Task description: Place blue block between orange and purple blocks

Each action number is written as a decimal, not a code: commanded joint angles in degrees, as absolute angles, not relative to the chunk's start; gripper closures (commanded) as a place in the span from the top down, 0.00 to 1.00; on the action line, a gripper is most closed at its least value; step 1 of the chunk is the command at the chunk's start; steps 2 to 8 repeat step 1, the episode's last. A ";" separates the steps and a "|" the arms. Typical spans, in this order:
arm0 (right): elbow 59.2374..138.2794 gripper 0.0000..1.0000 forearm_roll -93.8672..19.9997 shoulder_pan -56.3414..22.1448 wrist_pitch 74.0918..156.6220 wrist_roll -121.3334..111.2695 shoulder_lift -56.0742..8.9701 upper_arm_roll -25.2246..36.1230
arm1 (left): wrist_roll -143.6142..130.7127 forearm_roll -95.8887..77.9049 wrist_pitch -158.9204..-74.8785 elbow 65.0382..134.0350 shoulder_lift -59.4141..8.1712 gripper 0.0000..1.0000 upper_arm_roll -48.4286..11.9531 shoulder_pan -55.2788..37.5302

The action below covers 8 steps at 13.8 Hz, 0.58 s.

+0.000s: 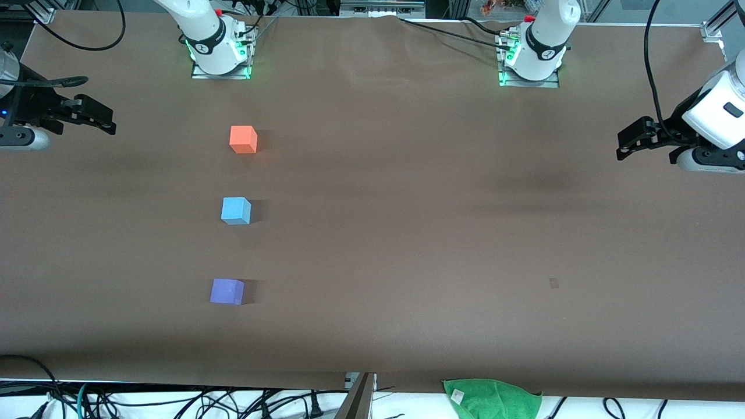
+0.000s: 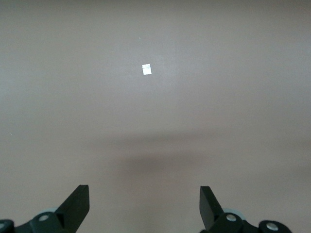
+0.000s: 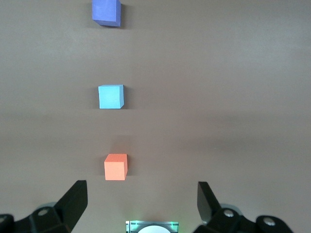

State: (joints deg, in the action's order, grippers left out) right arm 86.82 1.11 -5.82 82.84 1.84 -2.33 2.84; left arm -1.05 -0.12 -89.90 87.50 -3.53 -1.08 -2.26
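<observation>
The blue block (image 1: 236, 210) sits on the brown table between the orange block (image 1: 243, 139), farther from the front camera, and the purple block (image 1: 226, 291), nearer to it. All three lie in one line toward the right arm's end. The right wrist view shows the orange block (image 3: 115, 166), the blue block (image 3: 111, 96) and the purple block (image 3: 106, 12). My right gripper (image 1: 102, 116) is open and empty, up in the air at the right arm's end of the table; it also shows in its wrist view (image 3: 141, 196). My left gripper (image 1: 625, 145) is open and empty at the left arm's end, over bare table (image 2: 144, 199).
A green cloth (image 1: 492, 396) hangs at the table's edge nearest the front camera. A small pale patch (image 1: 553, 283) marks the table toward the left arm's end and shows white in the left wrist view (image 2: 146, 69). Cables run along the table edges.
</observation>
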 commanded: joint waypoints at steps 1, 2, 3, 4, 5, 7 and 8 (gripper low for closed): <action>86.48 1.00 1.49 -4.92 82.79 1.23 -2.29 2.02 | -1.67 0.26 -89.12 85.87 -4.22 1.00 -1.14 -2.46; 86.48 1.00 1.49 -4.92 82.79 1.23 -2.29 2.02 | -1.67 0.26 -89.12 85.87 -4.22 1.00 -1.14 -2.46; 86.48 1.00 1.49 -4.92 82.79 1.23 -2.29 2.02 | -1.67 0.26 -89.12 85.87 -4.22 1.00 -1.14 -2.46; 86.48 1.00 1.49 -4.92 82.79 1.23 -2.29 2.02 | -1.67 0.26 -89.12 85.87 -4.22 1.00 -1.14 -2.46; 86.48 1.00 1.49 -4.92 82.79 1.23 -2.29 2.02 | -1.67 0.26 -89.12 85.87 -4.22 1.00 -1.14 -2.46; 86.48 1.00 1.49 -4.92 82.79 1.23 -2.29 2.02 | -1.67 0.26 -89.12 85.87 -4.22 1.00 -1.14 -2.46; 86.48 1.00 1.49 -4.92 82.79 1.23 -2.29 2.02 | -1.67 0.26 -89.12 85.87 -4.22 1.00 -1.14 -2.46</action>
